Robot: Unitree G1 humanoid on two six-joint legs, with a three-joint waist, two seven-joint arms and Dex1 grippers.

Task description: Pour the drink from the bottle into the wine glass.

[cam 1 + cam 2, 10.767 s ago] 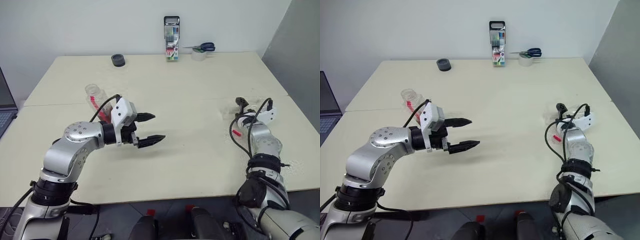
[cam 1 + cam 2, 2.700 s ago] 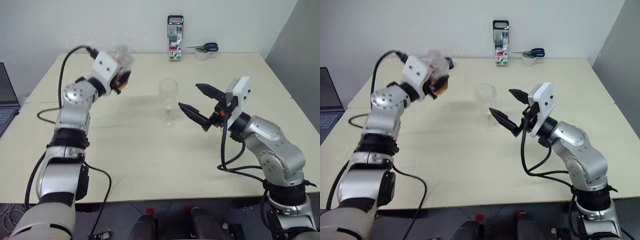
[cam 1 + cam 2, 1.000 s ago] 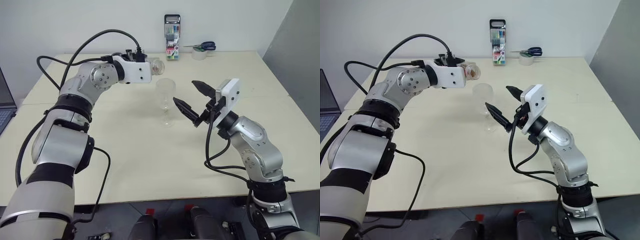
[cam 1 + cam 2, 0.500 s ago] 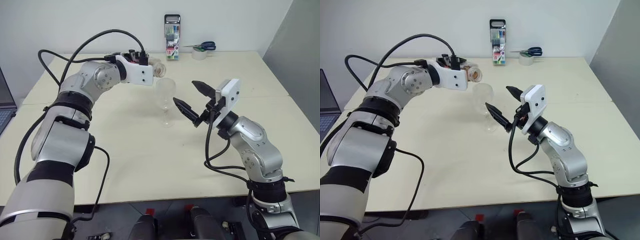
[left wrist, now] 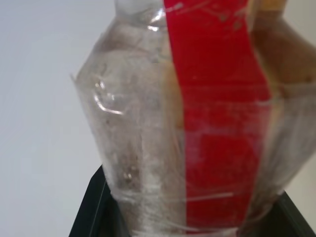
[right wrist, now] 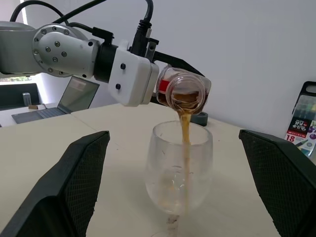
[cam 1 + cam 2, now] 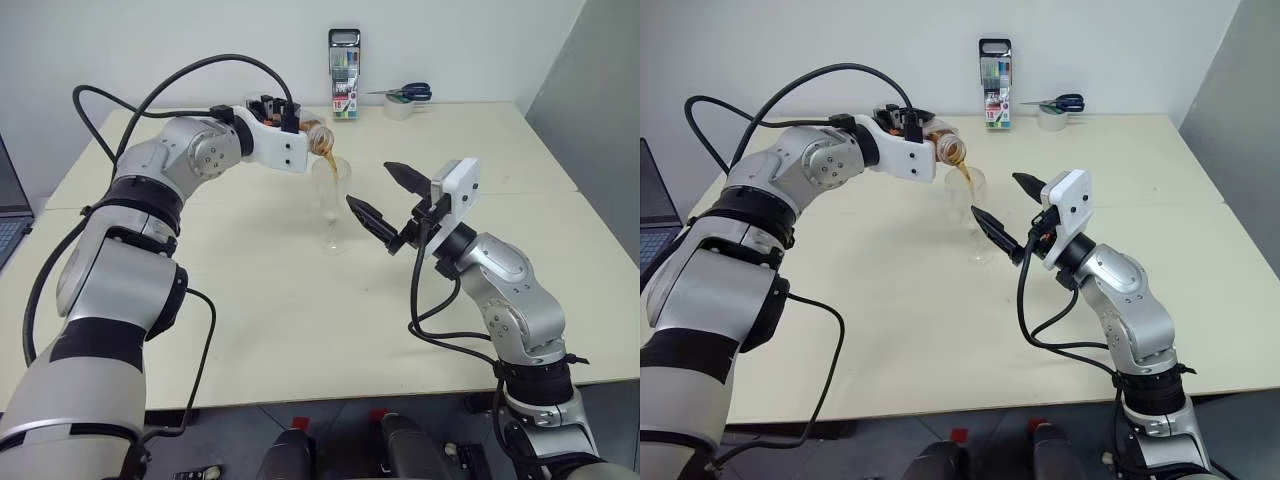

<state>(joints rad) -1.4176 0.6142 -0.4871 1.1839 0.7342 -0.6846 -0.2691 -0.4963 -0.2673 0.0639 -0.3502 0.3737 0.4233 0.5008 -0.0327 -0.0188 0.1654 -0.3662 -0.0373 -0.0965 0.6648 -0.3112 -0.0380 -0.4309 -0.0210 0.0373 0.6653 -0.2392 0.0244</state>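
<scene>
Tipped further than a moment ago, the bottle (image 6: pixel 183 93), pinched in the left gripper (image 7: pixel 300 137), pours the drink (image 6: pixel 185 129) into the wine glass (image 7: pixel 331 198); the right gripper (image 7: pixel 383 194) waits spread just beside it.

wine glass (image 7: pixel 331 205) stands upright near mid-table (image 7: pixel 250 300). bottle (image 7: pixel 948 149) is tipped just above its rim on the left, in the left gripper (image 7: pixel 930 145), drink (image 6: pixel 185 148) streaming into the bowl. right gripper (image 7: pixel 382 197) sits just right of the glass, not touching. marker pack (image 7: pixel 343 90), scissors (image 7: pixel 405 95) on tape roll (image 7: pixel 398 110) along the far edge; laptop (image 7: pixel 10 215) off the left.
</scene>
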